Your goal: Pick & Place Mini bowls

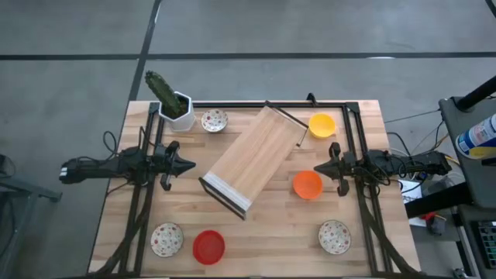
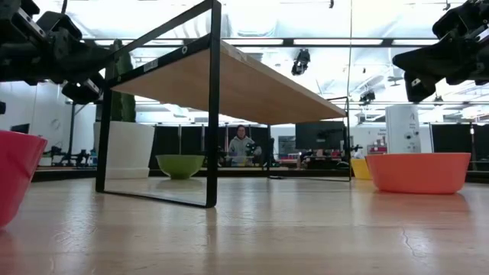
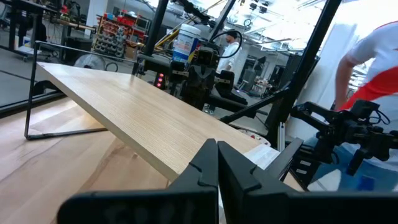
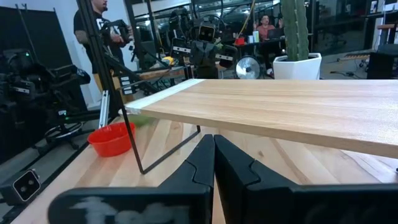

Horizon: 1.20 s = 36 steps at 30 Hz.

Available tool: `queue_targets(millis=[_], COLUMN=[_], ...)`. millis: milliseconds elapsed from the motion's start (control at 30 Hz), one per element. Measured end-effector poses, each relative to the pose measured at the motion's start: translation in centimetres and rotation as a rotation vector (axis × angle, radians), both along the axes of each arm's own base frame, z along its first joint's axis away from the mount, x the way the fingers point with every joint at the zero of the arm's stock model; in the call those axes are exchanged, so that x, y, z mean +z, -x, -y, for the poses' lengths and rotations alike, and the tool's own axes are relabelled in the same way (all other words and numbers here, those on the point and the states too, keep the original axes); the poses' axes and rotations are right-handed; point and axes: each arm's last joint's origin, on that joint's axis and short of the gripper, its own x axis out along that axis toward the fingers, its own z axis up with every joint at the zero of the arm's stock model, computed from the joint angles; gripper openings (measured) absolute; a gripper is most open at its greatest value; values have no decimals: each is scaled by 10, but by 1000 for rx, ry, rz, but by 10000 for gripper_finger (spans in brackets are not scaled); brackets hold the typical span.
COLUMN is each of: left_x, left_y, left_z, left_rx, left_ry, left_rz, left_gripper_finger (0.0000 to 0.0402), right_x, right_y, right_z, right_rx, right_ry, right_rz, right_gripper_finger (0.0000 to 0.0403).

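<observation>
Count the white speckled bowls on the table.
3: one beside the cactus pot, one left of the red bowl, one at the near right. The shelf could hide more.

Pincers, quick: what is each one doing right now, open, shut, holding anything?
Left pincer: shut, holding nothing, above the table left of the wooden shelf.
Right pincer: shut, holding nothing, beside the orange bowl.

My left gripper point(image 1: 188, 164) is shut and held up on the left. My right gripper point(image 1: 318, 167) is shut, facing it.
</observation>
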Motion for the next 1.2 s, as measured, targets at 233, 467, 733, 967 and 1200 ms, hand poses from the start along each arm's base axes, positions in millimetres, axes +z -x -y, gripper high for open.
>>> queue_targets(millis=[233,467,733,967,1200], left_x=[0,0,0,0,0], left_y=[0,0,0,0,0], left_z=[0,0,0,0,0], left_rx=[0,0,0,0,0], left_ry=[0,0,0,0,0], left_rz=[0,0,0,0,0], left_gripper_finger=[0,0,0,0,0], right_x=[0,0,0,0,4], right_y=[0,0,0,0,0], right_z=[0,0,0,0,0], right_rx=[0,0,0,0,-8], right_ry=[0,0,0,1,-59], right_rz=[0,0,0,0,39], right_gripper_finger=[8,8,8,8,8])
